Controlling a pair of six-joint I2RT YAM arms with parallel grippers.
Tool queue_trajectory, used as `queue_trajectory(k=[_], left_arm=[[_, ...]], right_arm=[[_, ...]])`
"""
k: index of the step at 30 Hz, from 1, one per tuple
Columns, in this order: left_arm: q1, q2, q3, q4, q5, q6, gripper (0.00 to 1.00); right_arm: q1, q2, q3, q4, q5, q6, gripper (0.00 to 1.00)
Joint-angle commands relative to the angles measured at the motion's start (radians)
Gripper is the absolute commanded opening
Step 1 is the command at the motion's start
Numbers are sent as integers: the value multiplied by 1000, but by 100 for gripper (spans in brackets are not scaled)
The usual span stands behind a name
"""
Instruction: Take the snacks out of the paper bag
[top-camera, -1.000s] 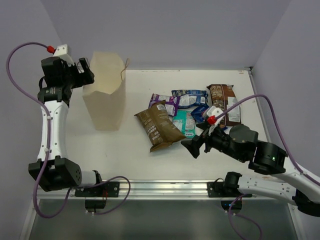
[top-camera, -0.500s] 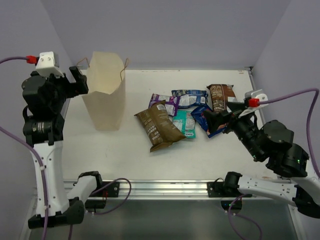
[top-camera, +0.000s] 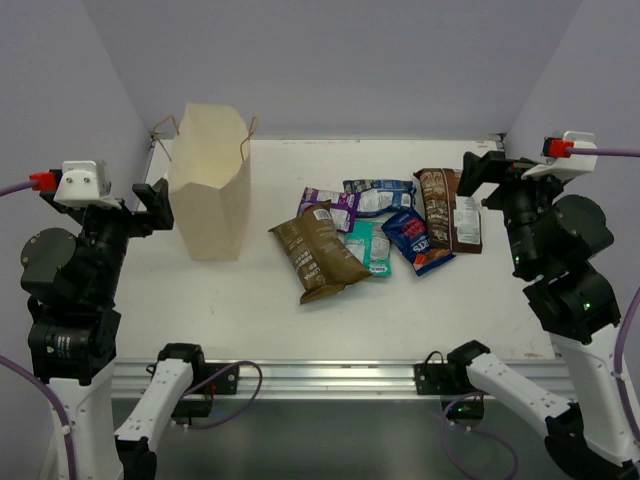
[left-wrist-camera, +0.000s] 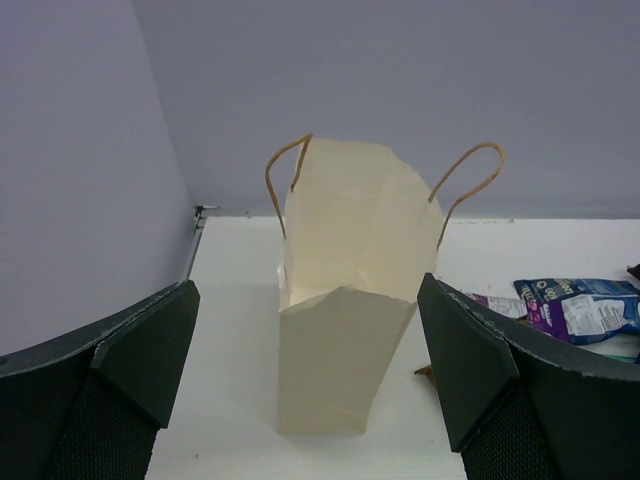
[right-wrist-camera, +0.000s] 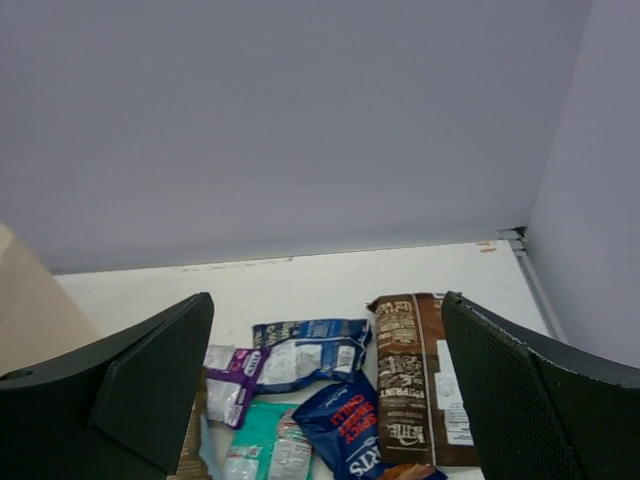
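The tan paper bag (top-camera: 210, 190) stands upright and open at the back left; it also shows in the left wrist view (left-wrist-camera: 345, 300). The snacks lie flat on the table to its right: a brown packet (top-camera: 318, 255), a purple-and-white one (top-camera: 328, 207), a light blue one (top-camera: 380, 195), a teal one (top-camera: 370, 245), a dark blue one (top-camera: 415, 240) and a second brown one (top-camera: 448, 207). My left gripper (top-camera: 158, 203) is open and empty, raised left of the bag. My right gripper (top-camera: 482, 172) is open and empty, raised right of the snacks (right-wrist-camera: 350, 430).
The white table (top-camera: 240, 300) is walled by lilac panels on the left, back and right. A metal rail (top-camera: 320, 375) runs along the near edge. The bag's twisted handles (left-wrist-camera: 470, 185) stick up at its rim.
Both arms have lifted and drawn back. The right gripper went from beside the snack pile to high at the right. The left gripper went from the bag's rim to high at the left.
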Motion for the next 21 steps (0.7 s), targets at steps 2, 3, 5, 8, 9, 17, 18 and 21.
queue_trajectory(k=[2,3,5,8,9,17,18,21], left_arm=[[-20,-26,-8,-12,-66,29,100],[-23,-32,-11,-14,-72,30,100],[-34,-37,-7,-21,-89,38,100],[-51,-40,13,-40,-135,41,100],[-57,-43,18,-43,-140,41,100],[-60,-54,52,-41,-135,22,100],[-60,-56,56,-41,-134,21,100],[-60,-59,72,-44,-137,19,100]], right_arm=[[-190,-10,1,32,-123,27,99],[-215,-18,-5,32,-124,37,99],[-284,-65,-33,30,-135,73,99],[-295,-163,-65,14,-123,95,99],[-295,-200,-67,-8,-117,100,99],[-295,-358,-128,-11,-167,60,99],[-295,-372,-126,-16,-167,55,99],[-295,-392,-117,-30,-167,46,99]])
